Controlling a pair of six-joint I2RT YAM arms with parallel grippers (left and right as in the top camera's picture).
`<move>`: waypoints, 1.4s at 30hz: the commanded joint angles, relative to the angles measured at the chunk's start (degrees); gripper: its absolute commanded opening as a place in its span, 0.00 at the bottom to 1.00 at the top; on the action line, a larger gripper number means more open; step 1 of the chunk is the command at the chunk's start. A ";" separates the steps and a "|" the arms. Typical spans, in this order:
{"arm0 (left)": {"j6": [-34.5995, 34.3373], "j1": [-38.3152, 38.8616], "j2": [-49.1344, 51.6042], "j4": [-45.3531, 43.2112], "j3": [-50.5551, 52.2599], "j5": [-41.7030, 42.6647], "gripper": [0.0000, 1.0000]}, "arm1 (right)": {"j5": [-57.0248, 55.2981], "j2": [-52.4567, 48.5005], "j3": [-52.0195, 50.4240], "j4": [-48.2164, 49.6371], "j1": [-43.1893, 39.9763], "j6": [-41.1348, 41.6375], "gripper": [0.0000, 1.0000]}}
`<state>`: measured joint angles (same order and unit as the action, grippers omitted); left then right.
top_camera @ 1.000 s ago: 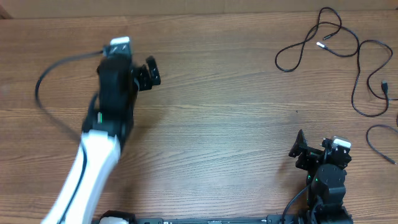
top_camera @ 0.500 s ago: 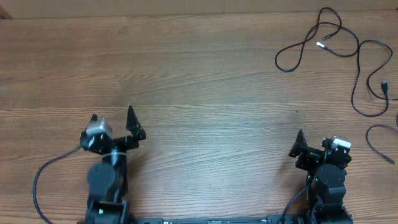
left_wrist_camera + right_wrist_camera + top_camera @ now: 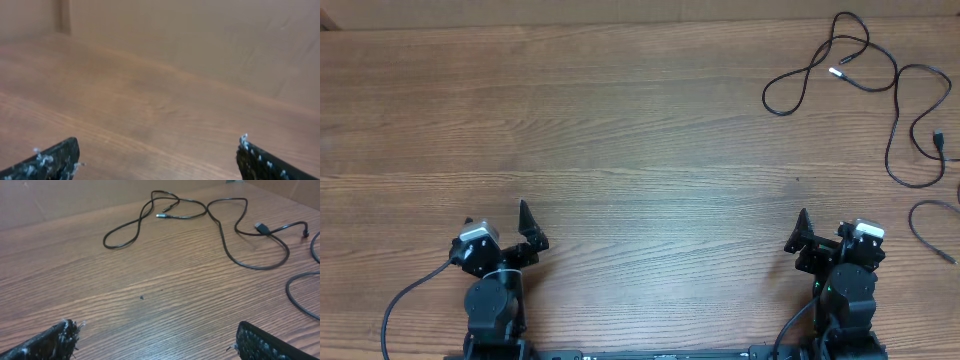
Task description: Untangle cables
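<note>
The cables lie spread out at the table's far right. One thin black cord with a silver-tipped plug (image 3: 837, 72) makes a long loop; it also shows in the right wrist view (image 3: 161, 216). A second cord with a black plug (image 3: 937, 140) curves beside it, also in the right wrist view (image 3: 261, 227). A third cord (image 3: 912, 222) runs off the right edge. My left gripper (image 3: 497, 224) is open and empty at the front left; its wrist view shows only bare wood between the fingers (image 3: 157, 160). My right gripper (image 3: 832, 228) is open and empty at the front right (image 3: 157, 340), short of the cords.
The brown wooden table (image 3: 640, 150) fills the overhead view. A tan wall or board (image 3: 200, 35) stands behind the table in the left wrist view. A small dark speck (image 3: 141, 298) marks the wood ahead of the right gripper.
The left arm has pulled back from the far left of the table to the front edge, its gripper now open. The right arm and the cords have not moved.
</note>
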<state>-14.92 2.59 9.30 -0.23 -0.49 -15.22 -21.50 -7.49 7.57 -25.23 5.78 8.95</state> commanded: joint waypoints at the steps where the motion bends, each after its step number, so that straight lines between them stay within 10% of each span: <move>1: 2.40 -1.20 -3.13 3.61 0.15 2.36 1.00 | -0.94 0.35 -0.07 -0.85 0.42 -0.26 1.00; 7: 13.22 -3.06 -7.45 4.44 0.13 9.40 1.00 | -0.94 0.35 -0.07 -0.85 0.42 -0.26 1.00; 42: 14.73 -4.46 -8.94 4.66 0.13 12.26 1.00 | -0.94 0.35 -0.07 -0.85 0.42 -0.26 1.00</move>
<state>-1.26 -1.28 0.86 4.34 -0.49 -3.60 -21.47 -7.49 7.57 -25.28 5.78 8.97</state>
